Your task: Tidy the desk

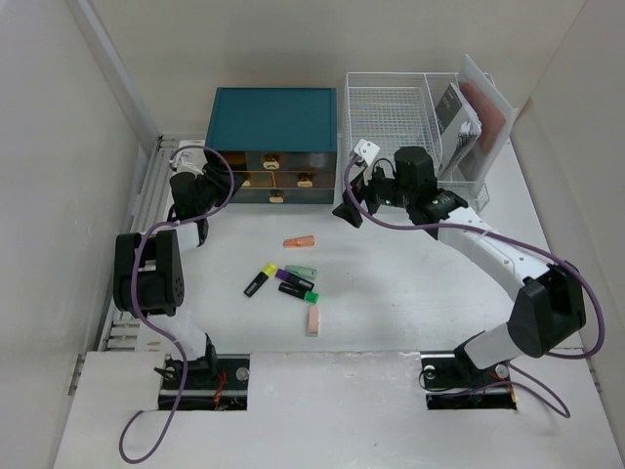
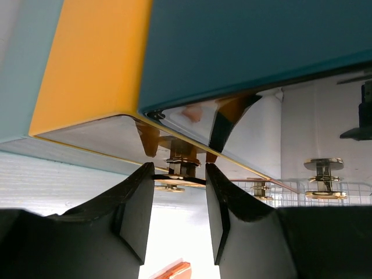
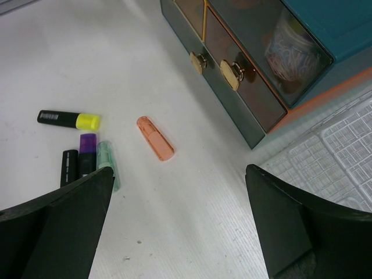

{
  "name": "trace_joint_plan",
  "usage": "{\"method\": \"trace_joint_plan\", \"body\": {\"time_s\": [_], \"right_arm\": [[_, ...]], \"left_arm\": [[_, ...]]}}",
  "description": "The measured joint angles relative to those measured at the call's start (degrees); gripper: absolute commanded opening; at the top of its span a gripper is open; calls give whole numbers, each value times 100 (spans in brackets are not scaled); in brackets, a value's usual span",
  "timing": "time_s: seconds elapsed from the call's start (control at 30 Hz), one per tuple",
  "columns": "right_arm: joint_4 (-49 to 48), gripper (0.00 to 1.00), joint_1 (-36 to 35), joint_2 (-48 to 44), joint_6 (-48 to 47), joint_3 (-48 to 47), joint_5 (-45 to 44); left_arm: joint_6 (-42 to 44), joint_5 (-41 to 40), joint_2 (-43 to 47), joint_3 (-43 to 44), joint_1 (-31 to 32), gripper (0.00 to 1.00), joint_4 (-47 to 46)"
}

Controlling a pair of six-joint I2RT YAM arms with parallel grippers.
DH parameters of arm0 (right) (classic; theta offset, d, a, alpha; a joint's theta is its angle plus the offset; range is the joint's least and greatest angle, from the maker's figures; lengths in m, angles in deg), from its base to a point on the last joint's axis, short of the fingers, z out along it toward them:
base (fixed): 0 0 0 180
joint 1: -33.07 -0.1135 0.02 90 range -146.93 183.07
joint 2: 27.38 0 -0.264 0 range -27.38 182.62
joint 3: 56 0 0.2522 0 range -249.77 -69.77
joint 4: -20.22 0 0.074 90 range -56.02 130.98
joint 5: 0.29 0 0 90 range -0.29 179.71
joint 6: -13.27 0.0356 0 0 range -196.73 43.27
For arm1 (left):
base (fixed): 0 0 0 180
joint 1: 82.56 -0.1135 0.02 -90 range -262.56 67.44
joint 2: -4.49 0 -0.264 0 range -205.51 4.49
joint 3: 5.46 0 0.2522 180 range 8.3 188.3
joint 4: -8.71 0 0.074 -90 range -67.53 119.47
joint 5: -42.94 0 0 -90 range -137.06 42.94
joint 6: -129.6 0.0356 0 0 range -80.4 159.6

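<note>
The white desk [image 1: 391,293] holds several loose highlighters: an orange one [image 1: 299,241], a yellow-and-black one [image 1: 260,279], a purple one [image 1: 291,277], a green one [image 1: 299,292] and a pink one [image 1: 313,319]. At the teal drawer box [image 1: 273,122], my left gripper [image 1: 227,178] is shut on a gold drawer knob [image 2: 179,168], its jaws [image 2: 179,174] pinching the knob's disc. My right gripper [image 1: 354,200] hangs open over bare desk [image 3: 192,221] by the box's right front corner. The orange highlighter [image 3: 155,138] lies ahead of it.
A white wire-mesh tray rack [image 1: 391,117] stands at the back right, with papers and notebooks [image 1: 479,117] in its right part. Three more gold knobs [image 3: 231,74] show on the drawer fronts. White walls close in the left and right sides.
</note>
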Motion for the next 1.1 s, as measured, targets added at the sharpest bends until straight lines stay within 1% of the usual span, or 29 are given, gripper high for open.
{"method": "trace_joint_plan", "body": {"time_s": [0.07,0.33,0.6,0.97,1.0,1.03,1.07,1.1], "right_arm": [[0,100,0,0,2,0,4],[-2,100,0,0,2,0,48],[-4,100,0,0,-11,0,157],[-7,100,0,0,-72,4,389],[-7,100,0,0,-92,4,411],[-11,100,0,0,-105,9,439],[-24,100,0,0,-116,17,466],[-48,100,0,0,-138,37,494]], "left_arm": [[-9,0,0,0,0,23,0],[-42,-44,52,-144,-2,23,-136],[-52,-133,782,-927,-7,22,-164],[39,-219,1941,-1705,-31,21,376],[44,-221,2031,-1764,-31,23,439],[52,-223,2103,-1812,-31,29,496],[63,-227,2179,-1858,-31,39,540],[76,-229,2238,-1893,-31,53,586]]}}
